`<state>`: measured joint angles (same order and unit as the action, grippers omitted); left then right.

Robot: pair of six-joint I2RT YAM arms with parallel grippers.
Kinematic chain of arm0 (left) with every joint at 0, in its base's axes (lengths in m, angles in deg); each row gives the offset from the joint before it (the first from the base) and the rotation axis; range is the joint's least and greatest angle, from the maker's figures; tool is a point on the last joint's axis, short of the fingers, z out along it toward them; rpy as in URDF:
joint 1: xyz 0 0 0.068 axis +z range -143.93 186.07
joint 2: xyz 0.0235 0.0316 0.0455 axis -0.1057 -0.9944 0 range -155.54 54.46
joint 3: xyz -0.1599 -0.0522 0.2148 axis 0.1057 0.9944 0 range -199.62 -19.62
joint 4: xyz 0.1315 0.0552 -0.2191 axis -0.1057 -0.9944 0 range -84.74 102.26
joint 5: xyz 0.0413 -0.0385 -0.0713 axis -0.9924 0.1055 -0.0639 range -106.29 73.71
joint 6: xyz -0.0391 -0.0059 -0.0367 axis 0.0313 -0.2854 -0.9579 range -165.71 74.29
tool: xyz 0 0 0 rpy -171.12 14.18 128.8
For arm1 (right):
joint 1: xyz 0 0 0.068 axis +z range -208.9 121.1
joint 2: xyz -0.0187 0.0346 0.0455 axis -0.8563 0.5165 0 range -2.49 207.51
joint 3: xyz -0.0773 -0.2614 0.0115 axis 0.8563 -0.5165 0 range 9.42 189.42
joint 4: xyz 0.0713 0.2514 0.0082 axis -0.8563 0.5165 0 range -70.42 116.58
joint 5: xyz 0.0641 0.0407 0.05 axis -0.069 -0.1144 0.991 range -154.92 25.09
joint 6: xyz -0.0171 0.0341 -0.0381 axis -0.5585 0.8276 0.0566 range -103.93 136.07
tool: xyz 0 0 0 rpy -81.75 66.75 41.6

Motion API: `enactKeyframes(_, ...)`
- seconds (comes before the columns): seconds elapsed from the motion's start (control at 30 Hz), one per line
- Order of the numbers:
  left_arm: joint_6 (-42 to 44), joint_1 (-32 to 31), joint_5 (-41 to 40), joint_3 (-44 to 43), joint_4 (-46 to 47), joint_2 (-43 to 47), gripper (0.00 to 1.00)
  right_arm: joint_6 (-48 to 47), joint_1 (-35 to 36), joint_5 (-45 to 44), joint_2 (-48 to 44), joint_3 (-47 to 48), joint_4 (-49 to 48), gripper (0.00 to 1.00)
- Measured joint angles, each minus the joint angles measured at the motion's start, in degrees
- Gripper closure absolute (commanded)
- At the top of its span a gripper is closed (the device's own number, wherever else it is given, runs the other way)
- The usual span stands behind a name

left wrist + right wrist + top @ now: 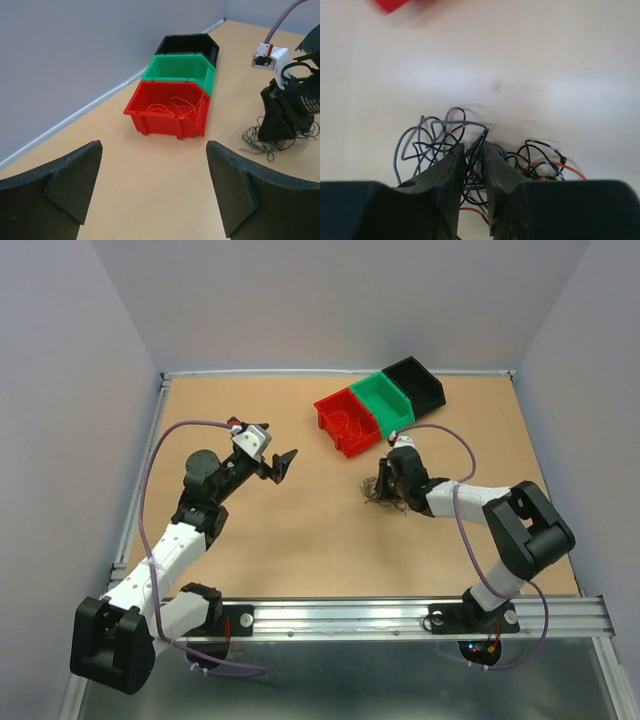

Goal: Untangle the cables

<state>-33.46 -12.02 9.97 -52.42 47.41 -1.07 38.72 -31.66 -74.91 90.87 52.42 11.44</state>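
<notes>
The cables (pixel 378 492) form a small wiry clump of black, grey and orange wires on the table right of centre, also seen in the left wrist view (pixel 267 144). My right gripper (pixel 386 483) is pressed down into that clump. In the right wrist view its jaws (pixel 473 146) stand almost together, with several dark cables (pixel 435 134) pinched between them. An orange wire (pixel 570 171) trails out to the right. My left gripper (pixel 283 462) hovers open over bare table, well left of the clump, with nothing between its fingers (pixel 154 145).
Three bins stand in a diagonal row at the back: red (pixel 347 422), green (pixel 383 403) and black (pixel 414 383). A thin orange wire (pixel 175 106) lies in the red bin (pixel 165 122). Lilac cables loop along both arms.
</notes>
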Motion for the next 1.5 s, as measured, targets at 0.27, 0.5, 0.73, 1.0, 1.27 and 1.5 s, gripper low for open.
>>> enactKeyframes(0.27,5.4,-3.39,0.61,-0.04,-0.61,-8.41,0.02,-6.14,10.82,18.1,-5.55,0.02,-4.11,0.43)
enactKeyframes(0.5,9.79,-4.22,2.75,-2.27,-4.09,-16.57,0.02,-9.07,10.51,21.66,-6.03,0.02,-6.58,0.38)
enactKeyframes(0.73,13.84,-6.05,6.69,-2.97,-6.58,-17.31,0.01,-9.75,10.34,19.93,-5.99,-0.81,-7.32,0.39)
enactKeyframes(1.0,16.74,-9.75,9.05,-5.6,-9.66,-21.0,0.01,-8.92,10.34,18.53,-7.5,-3.39,-7.39,0.52)
enactKeyframes(1.27,21.18,-11.17,13.11,-7.43,-15.23,-23.45,0.03,-7.8,10.34,19.54,-4.66,-4.17,-8.07,0.81)
enactKeyframes(1.5,23.19,-12.68,14.43,-11.23,-19.76,-27.45,0.05,-7.39,10.36,20.57,-5.4,-5.29,-9.16,0.99)
